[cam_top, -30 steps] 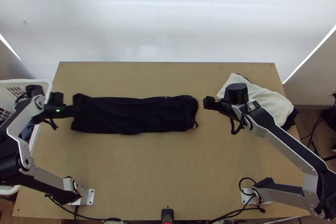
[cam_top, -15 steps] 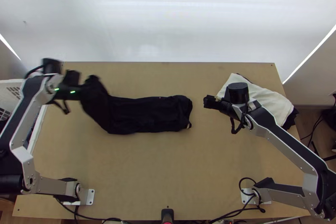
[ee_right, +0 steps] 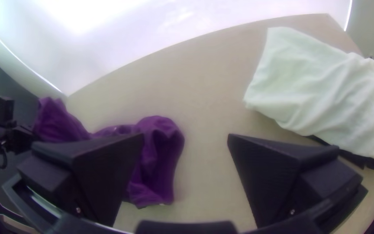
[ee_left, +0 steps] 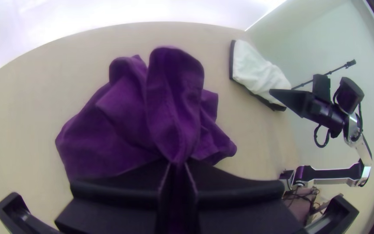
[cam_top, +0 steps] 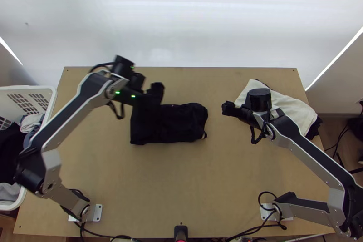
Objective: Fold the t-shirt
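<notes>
In the top view my left gripper (cam_top: 144,96) holds up the left end of the black t-shirt (cam_top: 181,124), whose remaining part lies as a narrow folded bundle on the table. The left wrist view has my left gripper (ee_left: 178,167) shut on the t-shirt (ee_left: 174,95), which looks purple and bunched there. My right gripper (cam_top: 226,108) is right of the t-shirt, not touching it. From the right wrist, my right gripper (ee_right: 186,138) is open with nothing between its fingers, the t-shirt (ee_right: 161,151) partly behind one finger.
A pale folded cloth (cam_top: 290,108) over a dark one lies at the table's right, partly beneath the right arm. At the left edge stands a white basket (cam_top: 52,94) holding clothes. Bare table (cam_top: 181,183) spreads in front of the t-shirt.
My left gripper has swung up and rightward, carrying the t-shirt's left end over towards the rest of it. The cloth on the table now spans a shorter length. My right arm has barely moved.
</notes>
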You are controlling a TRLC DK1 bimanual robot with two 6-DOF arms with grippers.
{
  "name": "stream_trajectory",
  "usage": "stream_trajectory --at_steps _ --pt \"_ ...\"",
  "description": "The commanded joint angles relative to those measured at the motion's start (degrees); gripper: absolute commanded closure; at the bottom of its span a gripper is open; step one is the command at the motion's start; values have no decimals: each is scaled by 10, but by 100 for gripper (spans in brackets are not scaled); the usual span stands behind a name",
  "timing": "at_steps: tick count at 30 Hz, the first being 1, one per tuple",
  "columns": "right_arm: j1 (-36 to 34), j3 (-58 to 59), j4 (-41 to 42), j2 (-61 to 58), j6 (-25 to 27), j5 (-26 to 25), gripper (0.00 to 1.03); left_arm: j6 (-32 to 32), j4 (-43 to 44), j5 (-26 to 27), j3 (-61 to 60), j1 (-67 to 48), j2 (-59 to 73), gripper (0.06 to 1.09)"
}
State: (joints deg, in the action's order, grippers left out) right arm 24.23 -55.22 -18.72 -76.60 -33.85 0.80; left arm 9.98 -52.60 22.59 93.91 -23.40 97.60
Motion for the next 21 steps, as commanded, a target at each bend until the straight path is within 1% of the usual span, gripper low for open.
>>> stream_trajectory --at_steps 1,11,12,13,15,16,19,21 --pt "-4 -4 0 1 -6 0 14 36 6 -6 57 -79 68 105" --pt "-13 -13 -1 0 -6 -1 14 51 14 -6 109 -111 139 105" --pt "-13 -12 -1 0 -6 0 14 54 14 -6 120 -116 148 95" --pt "-14 -11 -1 0 -6 -1 14 54 13 -5 130 -124 154 75" --pt "-14 -8 0 0 -6 -1 14 51 14 -5 145 -145 157 29" --pt "-15 -7 0 0 -6 -1 14 49 17 -4 157 -159 160 8" --pt "-16 -5 0 -1 -5 -1 14 42 22 -4 191 -190 166 10" --pt "-15 -4 0 -1 -6 -1 14 53 22 -3 218 -198 166 10"
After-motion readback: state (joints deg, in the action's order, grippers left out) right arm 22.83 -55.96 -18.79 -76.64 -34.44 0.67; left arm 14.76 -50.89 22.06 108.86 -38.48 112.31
